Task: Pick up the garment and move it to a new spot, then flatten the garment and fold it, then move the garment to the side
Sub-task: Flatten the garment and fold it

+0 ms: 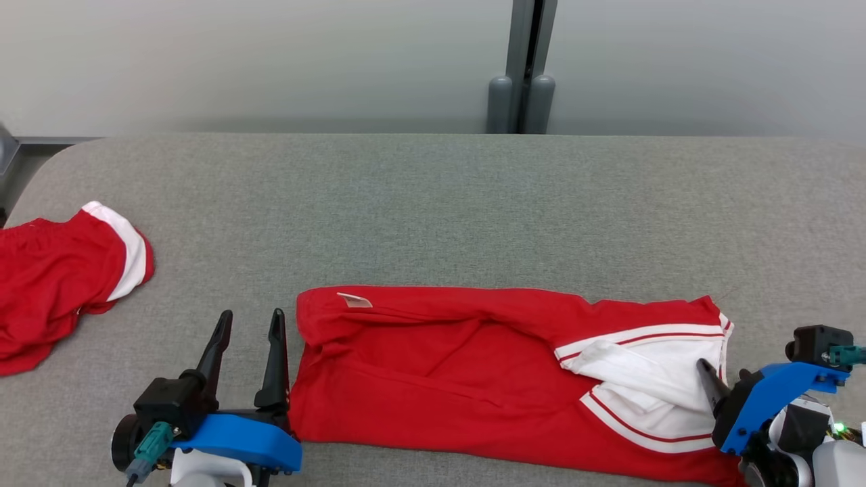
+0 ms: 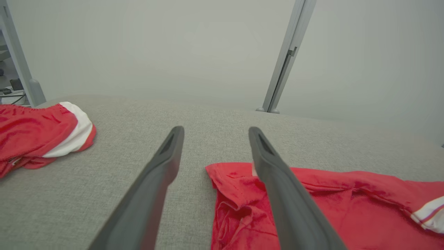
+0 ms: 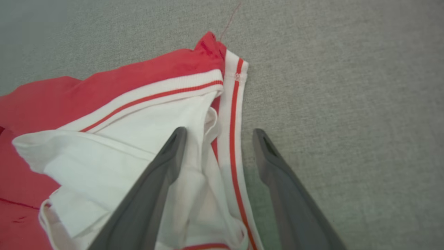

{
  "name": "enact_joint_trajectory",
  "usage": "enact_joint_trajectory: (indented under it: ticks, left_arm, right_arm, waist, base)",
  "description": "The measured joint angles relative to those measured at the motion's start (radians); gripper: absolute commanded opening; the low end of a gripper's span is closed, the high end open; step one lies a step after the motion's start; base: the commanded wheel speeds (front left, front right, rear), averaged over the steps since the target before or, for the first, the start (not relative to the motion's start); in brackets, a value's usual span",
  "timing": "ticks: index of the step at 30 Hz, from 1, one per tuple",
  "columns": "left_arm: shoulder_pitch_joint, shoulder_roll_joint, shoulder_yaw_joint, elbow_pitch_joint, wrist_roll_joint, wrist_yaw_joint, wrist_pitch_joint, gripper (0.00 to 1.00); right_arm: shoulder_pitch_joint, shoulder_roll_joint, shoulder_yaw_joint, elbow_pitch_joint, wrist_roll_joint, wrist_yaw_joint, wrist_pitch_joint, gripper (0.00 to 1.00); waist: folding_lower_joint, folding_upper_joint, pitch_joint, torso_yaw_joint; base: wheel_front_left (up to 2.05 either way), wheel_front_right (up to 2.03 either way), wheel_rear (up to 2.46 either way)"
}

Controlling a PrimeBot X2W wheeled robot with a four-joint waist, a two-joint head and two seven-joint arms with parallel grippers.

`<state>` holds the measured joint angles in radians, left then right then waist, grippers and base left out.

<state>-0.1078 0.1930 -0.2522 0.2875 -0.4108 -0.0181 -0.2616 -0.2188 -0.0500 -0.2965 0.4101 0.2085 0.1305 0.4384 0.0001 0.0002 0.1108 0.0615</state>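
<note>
The red garment [image 1: 473, 365] lies along the near edge of the grey table [image 1: 433, 203], so I hold the left gripper [image 1: 252, 314] beside its left end and the right gripper [image 3: 218, 132] over its striped hem, both with jaws apart and empty, poised to pinch

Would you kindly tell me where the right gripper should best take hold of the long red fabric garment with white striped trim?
Probably the white red-striped band at the right end of the garment, approached from that end: the open right gripper straddles this thin, flat-lying edge.
</note>
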Motion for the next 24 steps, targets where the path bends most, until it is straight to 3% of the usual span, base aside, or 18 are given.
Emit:
enact_joint_trajectory:
  ticks: [11, 13, 14, 18, 24]
  left_arm:
    - [-0.012, -0.002, -0.005, 0.015, -0.001, -0.009, 0.0, 1.0]
    - [-0.012, -0.003, -0.005, 0.017, -0.001, -0.009, 0.0, 1.0]
    - [-0.012, -0.003, -0.005, 0.018, -0.001, -0.009, 0.0, 1.0]
    - [-0.012, -0.004, -0.005, 0.018, -0.001, -0.009, 0.0, 1.0]
    - [-0.011, -0.01, -0.006, 0.012, 0.004, -0.009, 0.0, 1.0]
  right_arm:
    - [-0.04, -0.015, 0.014, 0.149, -0.007, -0.002, -0.009, 1.0]
    - [-0.043, -0.022, 0.036, 0.154, 0.011, -0.003, -0.012, 0.36]
    - [-0.044, -0.023, 0.05, 0.155, 0.011, -0.005, -0.015, 0.0]
    - [-0.049, -0.006, 0.062, 0.143, -0.009, -0.001, -0.044, 0.0]
    - [-0.062, 0.003, -0.039, 0.035, -0.117, 0.0, -0.052, 0.0]
  waist:
    - [-0.0002, -0.0002, 0.017, 0.04]
    - [-0.0002, -0.0002, 0.017, 0.042]
    - [-0.0001, -0.0002, 0.018, 0.042]
    - [-0.0001, -0.0001, 0.019, 0.042]
    - [0.0, 0.0, 0.014, 0.034]
  base:
    - [0.0, 0.0, 0.0]
    - [0.0, 0.0, 0.0]
    - [0.0, 0.0, 0.0]
    - [0.0, 0.0, 0.0]
    - [0.0, 0.0, 0.0]
